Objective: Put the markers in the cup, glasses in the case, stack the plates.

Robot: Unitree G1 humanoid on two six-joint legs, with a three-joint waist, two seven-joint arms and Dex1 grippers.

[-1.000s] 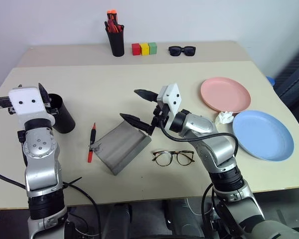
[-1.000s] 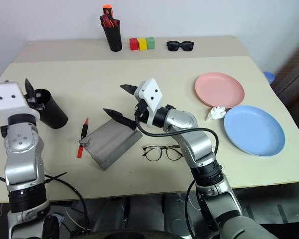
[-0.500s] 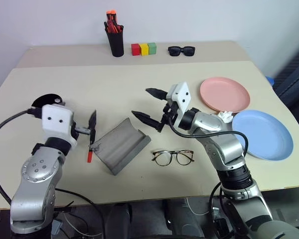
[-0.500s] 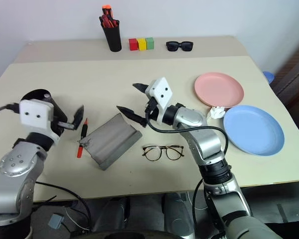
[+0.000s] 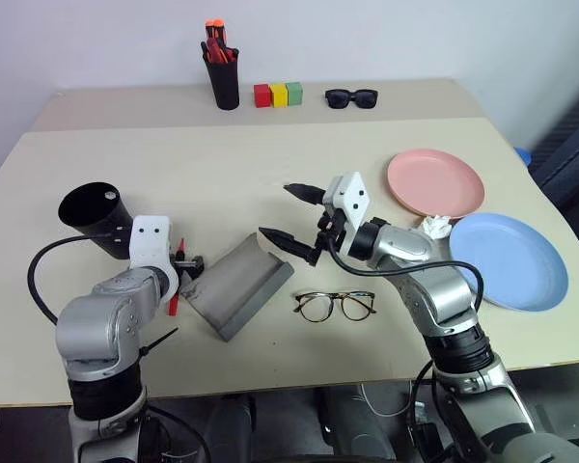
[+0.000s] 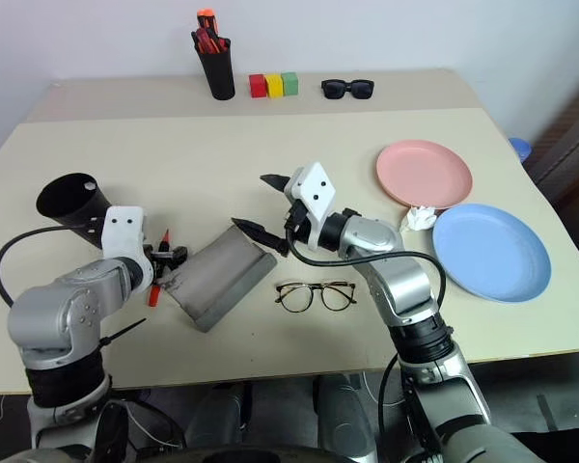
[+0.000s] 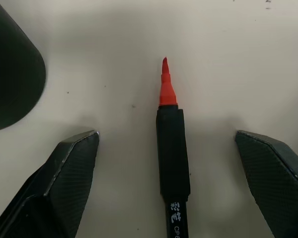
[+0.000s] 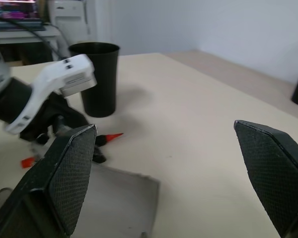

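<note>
You've nothing visibly finished: your open left gripper (image 7: 171, 148) straddles the red marker (image 7: 172, 148) right of the cup (image 5: 95, 217), right gripper (image 5: 291, 214) empty, glasses (image 5: 334, 305) uncased, plates (image 5: 435, 182) unstacked.

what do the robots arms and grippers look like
Both arms are silver-grey metal with rounded joints and black ribbed bands near the elbows, and a thin black cable loops beside each. Each wrist carries a white boxy housing. The left gripper and right gripper each have two black, pointed fingers with finely cross-hatched pads.
</note>
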